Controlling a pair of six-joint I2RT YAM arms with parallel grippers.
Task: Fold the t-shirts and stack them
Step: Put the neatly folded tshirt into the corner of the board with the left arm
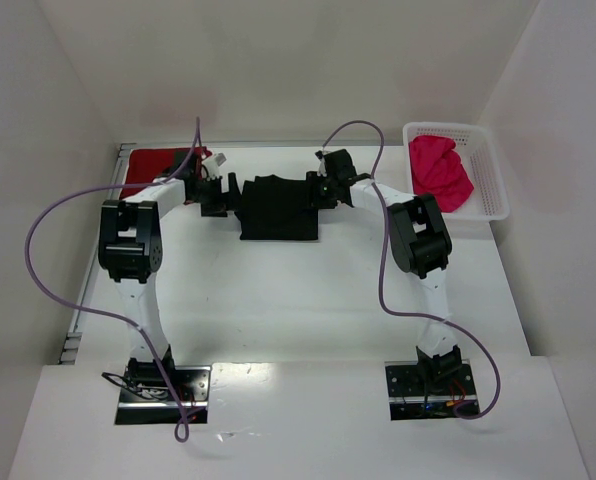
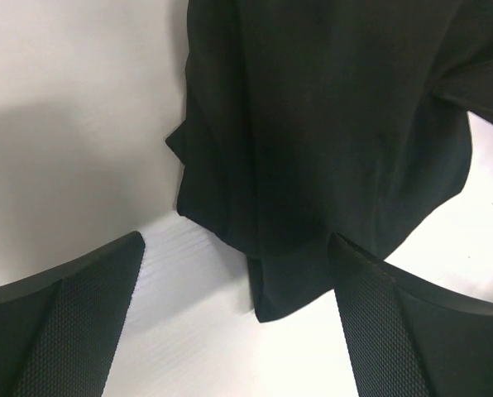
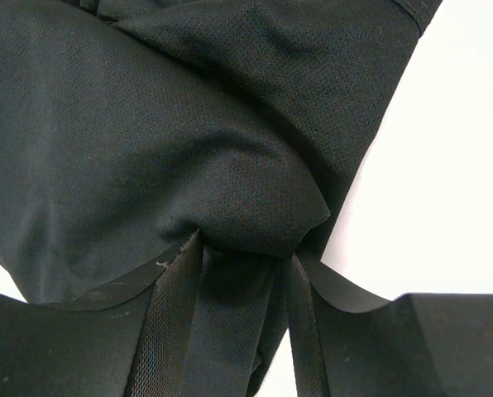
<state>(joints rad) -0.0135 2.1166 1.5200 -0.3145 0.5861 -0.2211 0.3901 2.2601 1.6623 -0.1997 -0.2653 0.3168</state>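
Note:
The black t-shirt lies partly folded on the white table at the back centre. My right gripper is at its right edge, shut on a bunched fold of the black t-shirt; in the right wrist view the cloth is pinched in the right gripper. My left gripper stands open at the shirt's left edge. In the left wrist view the left gripper straddles a loose corner of the black t-shirt without touching it. A dark red t-shirt lies at the back left. A pink-red t-shirt sits crumpled in the basket.
The white mesh basket stands at the back right, on the table's corner. White walls close in the left, back and right sides. The white table stretches from the shirt to the arm bases. Purple cables loop beside both arms.

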